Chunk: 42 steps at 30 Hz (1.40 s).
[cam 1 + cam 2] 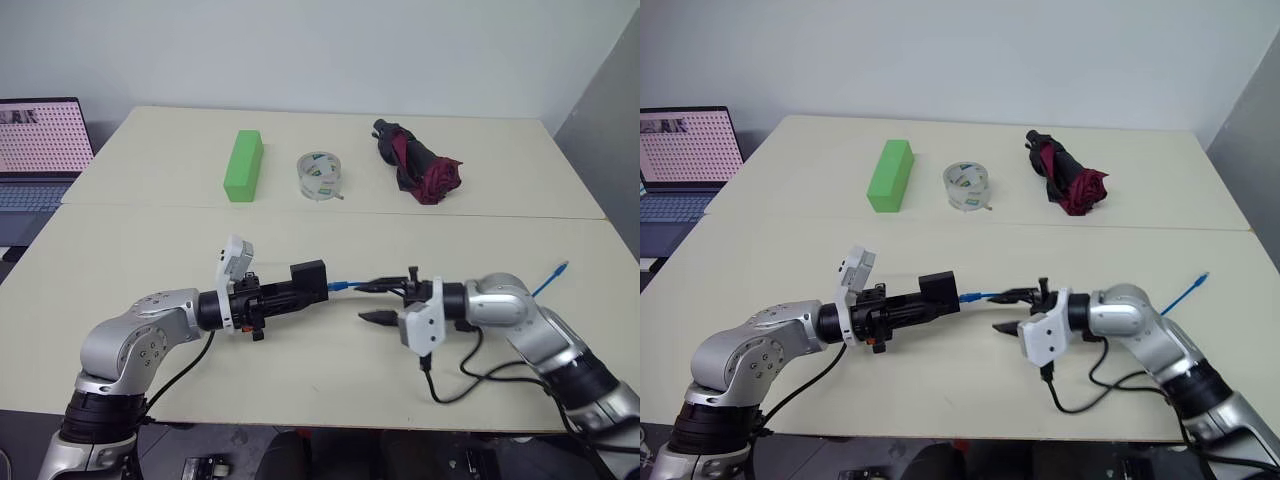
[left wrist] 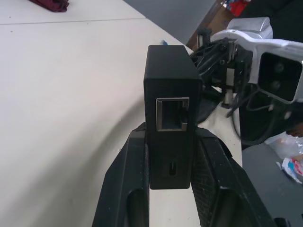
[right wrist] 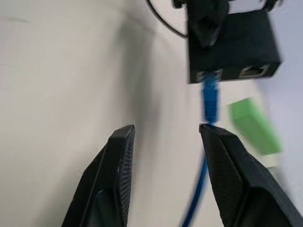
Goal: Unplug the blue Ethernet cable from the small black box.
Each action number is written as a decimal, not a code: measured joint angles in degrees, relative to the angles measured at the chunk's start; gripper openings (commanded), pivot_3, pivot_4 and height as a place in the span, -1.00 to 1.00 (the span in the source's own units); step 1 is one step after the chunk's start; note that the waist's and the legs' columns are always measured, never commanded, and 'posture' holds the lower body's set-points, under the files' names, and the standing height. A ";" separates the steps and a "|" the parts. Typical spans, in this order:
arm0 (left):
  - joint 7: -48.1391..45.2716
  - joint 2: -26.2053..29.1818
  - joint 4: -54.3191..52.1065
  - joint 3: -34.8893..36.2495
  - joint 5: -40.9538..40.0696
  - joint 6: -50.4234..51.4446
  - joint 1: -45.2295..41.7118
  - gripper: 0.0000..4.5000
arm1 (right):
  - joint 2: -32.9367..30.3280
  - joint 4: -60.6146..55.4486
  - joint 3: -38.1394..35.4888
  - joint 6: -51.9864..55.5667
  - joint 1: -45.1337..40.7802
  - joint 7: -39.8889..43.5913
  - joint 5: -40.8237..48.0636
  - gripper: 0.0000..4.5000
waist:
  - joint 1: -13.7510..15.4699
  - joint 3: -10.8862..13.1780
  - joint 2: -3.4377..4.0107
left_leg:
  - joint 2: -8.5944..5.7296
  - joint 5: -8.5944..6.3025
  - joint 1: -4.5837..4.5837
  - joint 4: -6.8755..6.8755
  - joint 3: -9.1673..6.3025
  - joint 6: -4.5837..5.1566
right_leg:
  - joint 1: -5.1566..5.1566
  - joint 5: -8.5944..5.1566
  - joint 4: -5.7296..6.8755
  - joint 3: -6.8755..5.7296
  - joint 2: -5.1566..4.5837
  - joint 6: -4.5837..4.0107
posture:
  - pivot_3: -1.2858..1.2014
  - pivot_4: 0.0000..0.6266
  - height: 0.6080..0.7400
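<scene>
My left gripper (image 1: 296,291) is shut on the small black box (image 1: 310,275) and holds it level above the near table; its fingers (image 2: 128,179) flank the box (image 2: 170,94), whose empty port faces the wrist camera. The blue Ethernet cable (image 1: 350,285) is plugged into the box's far side (image 3: 209,97). It runs right, passes behind my right arm and ends in a free plug (image 1: 563,268). My right gripper (image 1: 381,302) is open just right of the box. The cable lies against the tip of its upper finger (image 3: 222,156), in the gap between the fingers.
On the far table stand a green block (image 1: 243,165), a roll of clear tape (image 1: 321,177) and a folded dark red umbrella (image 1: 415,160). A laptop (image 1: 35,150) sits off the left edge. Black arm wiring (image 1: 470,375) loops on the table near the front edge.
</scene>
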 measured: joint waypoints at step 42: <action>-8.14 3.35 -4.19 -5.36 6.25 -8.24 -2.16 -0.64 | 8.77 -11.01 -9.95 64.06 -3.64 1.95 36.32 -0.02 | -0.12 0.00 0.01 | -0.04 -0.02 -0.02 -0.03 -0.03 0.04 | -0.01 0.00 -0.03 0.01 0.01 0.00 | 0.03 -0.52 1.00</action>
